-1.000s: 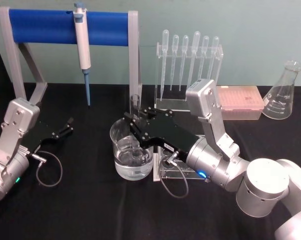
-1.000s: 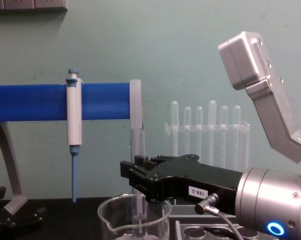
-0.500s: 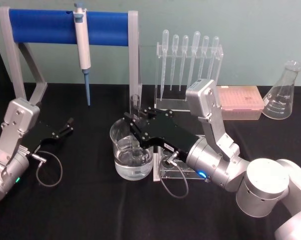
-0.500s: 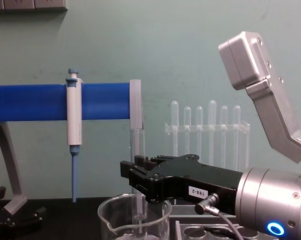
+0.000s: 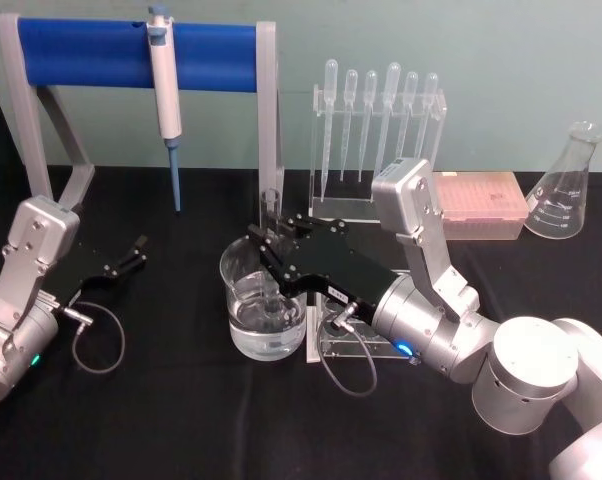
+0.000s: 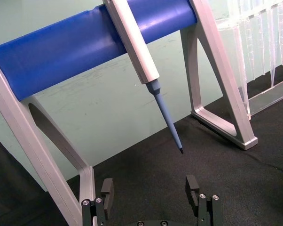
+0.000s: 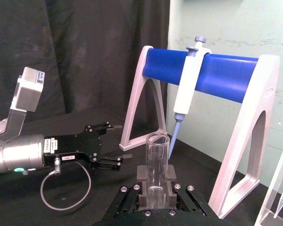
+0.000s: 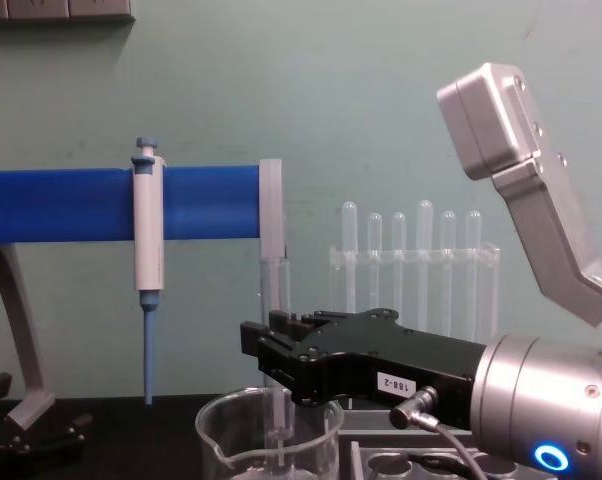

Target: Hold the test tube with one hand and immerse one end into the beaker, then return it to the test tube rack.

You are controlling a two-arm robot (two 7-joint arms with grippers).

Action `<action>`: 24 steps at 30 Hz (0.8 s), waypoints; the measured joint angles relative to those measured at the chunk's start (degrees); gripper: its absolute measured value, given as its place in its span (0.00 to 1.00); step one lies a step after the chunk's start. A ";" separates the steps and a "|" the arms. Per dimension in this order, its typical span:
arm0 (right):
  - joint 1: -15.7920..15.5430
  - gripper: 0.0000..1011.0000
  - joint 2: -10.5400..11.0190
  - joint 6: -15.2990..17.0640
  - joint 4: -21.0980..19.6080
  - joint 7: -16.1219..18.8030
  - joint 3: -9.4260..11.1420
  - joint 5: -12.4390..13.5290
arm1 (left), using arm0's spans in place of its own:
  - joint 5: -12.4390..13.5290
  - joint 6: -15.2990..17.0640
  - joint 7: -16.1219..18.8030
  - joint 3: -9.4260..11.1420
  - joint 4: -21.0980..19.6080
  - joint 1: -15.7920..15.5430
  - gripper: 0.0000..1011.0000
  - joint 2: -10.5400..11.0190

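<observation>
Head view: test tube upright within right claw, tip in beaker

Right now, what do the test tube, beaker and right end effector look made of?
Test tube: transparent, glossy highlights, likely glass. Beaker: likewise clear with a shiny rolled rim, probably glass. Right end effector, shut on the tube: matte black, plastic or anodized metal.
</observation>
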 joint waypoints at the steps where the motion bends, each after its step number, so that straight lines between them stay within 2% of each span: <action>1: 0.00 0.22 0.00 0.00 0.00 0.00 0.00 0.00 | 0.00 0.00 0.00 0.00 0.00 0.00 0.99 0.00; 24: 0.00 0.22 0.00 0.00 0.00 0.00 0.00 0.00 | 0.00 0.00 0.00 0.00 0.00 0.00 0.99 0.00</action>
